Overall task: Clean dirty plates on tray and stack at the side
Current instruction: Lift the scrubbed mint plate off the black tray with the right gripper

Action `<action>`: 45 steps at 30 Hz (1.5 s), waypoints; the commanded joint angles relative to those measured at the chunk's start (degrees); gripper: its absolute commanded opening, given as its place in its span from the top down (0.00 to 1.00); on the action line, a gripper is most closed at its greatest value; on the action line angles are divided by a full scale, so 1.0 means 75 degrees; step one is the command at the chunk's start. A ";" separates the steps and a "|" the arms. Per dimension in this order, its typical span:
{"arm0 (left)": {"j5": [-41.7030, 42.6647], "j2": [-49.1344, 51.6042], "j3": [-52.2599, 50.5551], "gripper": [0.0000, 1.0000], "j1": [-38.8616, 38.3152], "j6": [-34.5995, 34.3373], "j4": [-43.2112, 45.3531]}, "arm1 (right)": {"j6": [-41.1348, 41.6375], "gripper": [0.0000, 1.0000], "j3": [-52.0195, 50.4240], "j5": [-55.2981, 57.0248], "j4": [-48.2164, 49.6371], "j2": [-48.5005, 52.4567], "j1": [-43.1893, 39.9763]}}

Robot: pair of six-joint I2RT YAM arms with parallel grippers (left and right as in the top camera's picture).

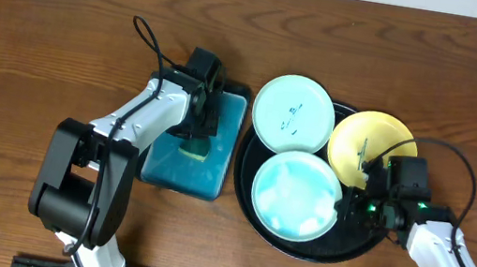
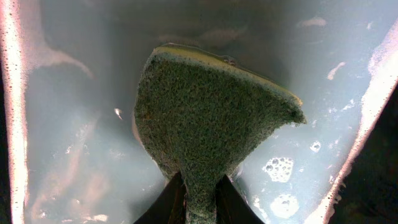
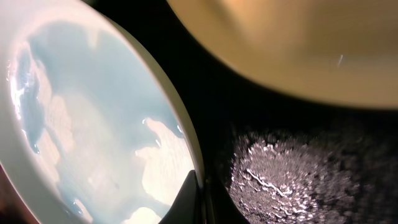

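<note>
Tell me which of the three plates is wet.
The pale mint-blue round plate at the front of the glossy black round tray: water films its face. The rear mint-blue plate and the yellow plate look dry and scribbled.

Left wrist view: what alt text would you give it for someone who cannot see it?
A sponge, green scouring side facing the camera with a yellow layer behind, is pinched in the left gripper. Beneath it lies a wet, pale teal tray with a few soap bubbles.
</note>
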 commanded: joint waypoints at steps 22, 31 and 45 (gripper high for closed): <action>-0.0009 0.0149 -0.0035 0.75 0.0029 0.0038 -0.0026 | -0.0568 0.99 0.2719 0.5196 -0.2034 -0.0822 0.1142; -0.0012 0.0149 -0.0035 0.75 0.0029 0.0038 -0.0055 | -0.0627 0.99 0.2804 0.7801 -0.2069 -0.0822 0.2961; -0.0012 0.0149 -0.0035 0.75 0.0029 0.0041 -0.0055 | -0.1996 0.99 0.2804 1.0200 -0.1309 -0.0819 0.5654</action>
